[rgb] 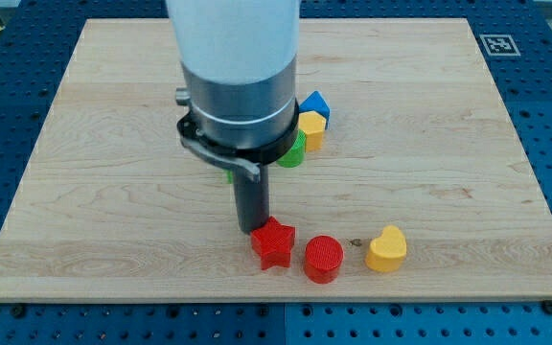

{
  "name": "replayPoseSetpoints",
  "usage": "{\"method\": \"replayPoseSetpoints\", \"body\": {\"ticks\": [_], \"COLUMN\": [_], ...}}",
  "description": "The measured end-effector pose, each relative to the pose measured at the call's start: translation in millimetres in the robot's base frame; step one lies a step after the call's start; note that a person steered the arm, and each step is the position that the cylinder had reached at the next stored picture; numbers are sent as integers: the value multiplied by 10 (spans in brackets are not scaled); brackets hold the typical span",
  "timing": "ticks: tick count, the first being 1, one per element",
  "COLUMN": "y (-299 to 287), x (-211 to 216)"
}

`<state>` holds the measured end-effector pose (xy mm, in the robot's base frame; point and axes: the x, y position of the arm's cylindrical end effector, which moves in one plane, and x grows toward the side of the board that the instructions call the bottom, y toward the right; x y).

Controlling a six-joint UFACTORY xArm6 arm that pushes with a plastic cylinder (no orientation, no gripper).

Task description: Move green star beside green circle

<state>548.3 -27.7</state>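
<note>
My tip (252, 228) has no claw and holds nothing; it touches the red star (274, 242) near the board's bottom edge, red circle (323, 258) just right.

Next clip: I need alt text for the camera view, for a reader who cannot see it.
My tip rests on a wooden board, touching the red star; a red cylinder and yellow heart follow rightward. Behind the arm sit a blue block, a yellow block and a partly hidden green block.
</note>
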Motion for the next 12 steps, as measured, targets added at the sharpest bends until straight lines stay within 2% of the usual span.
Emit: {"method": "replayPoseSetpoints", "body": {"ticks": [4,10,12], "y": [-5,-260,-413], "x": [141,-805,-829]}}
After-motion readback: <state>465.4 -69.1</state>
